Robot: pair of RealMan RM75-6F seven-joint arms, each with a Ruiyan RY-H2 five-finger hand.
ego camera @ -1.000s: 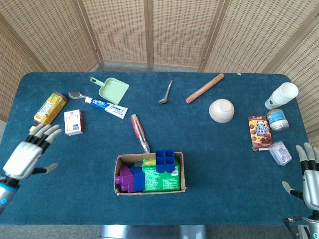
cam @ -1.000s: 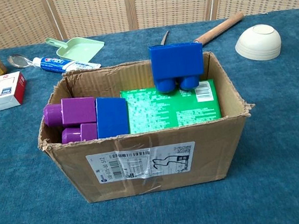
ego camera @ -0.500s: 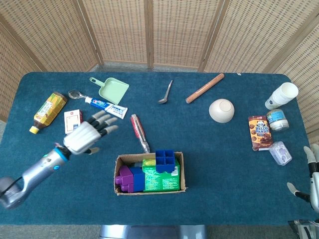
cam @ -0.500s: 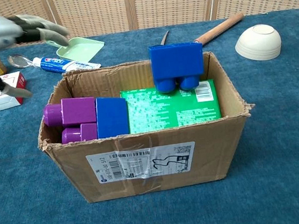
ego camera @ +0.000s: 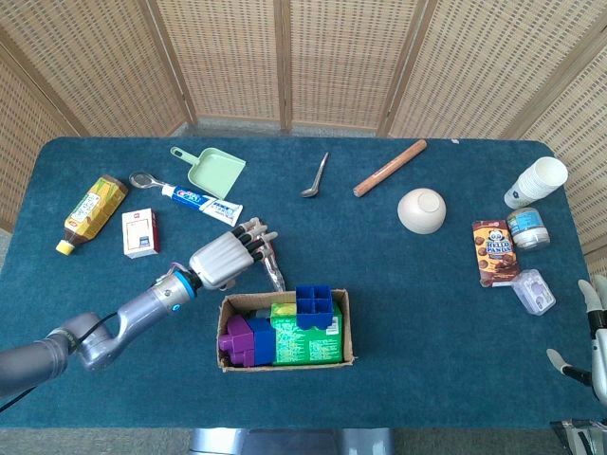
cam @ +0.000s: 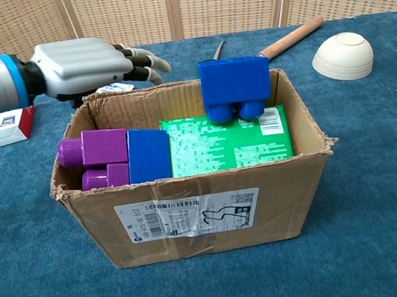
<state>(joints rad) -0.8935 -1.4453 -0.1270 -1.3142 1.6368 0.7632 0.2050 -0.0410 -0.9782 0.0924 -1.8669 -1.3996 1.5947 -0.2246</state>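
My left hand [ego camera: 226,258] hovers over the table just behind the back left corner of the cardboard box [ego camera: 224,313], holding nothing. Its spread fingers [ego camera: 254,231] lie over a red-handled utensil [ego camera: 275,277]. In the chest view that hand [cam: 81,60] floats above the box's back left rim [cam: 100,101]. Inside the box [cam: 191,210] a green packet [cam: 227,145] lies flat with a blue block [cam: 234,87] on its far end. A purple block [cam: 95,156] and a second blue block [cam: 149,154] sit at the left. My right hand [ego camera: 595,341] shows at the lower right edge, fingers up and apart, empty.
At the back left lie a toothpaste tube [ego camera: 201,201], green dustpan [ego camera: 214,172], spoon [ego camera: 142,178], small white box [ego camera: 139,232] and bottle [ego camera: 93,207]. Further right are another spoon [ego camera: 316,176], a rolling pin [ego camera: 390,168], a bowl [ego camera: 421,209], paper cups [ego camera: 537,180], a can [ego camera: 526,227], a biscuit packet [ego camera: 493,251] and a plastic tub [ego camera: 533,290].
My left arm has swung from the table's left edge rightwards to the box's back left corner, coming into the chest view. The right hand has stayed about where it was at the frame edge.
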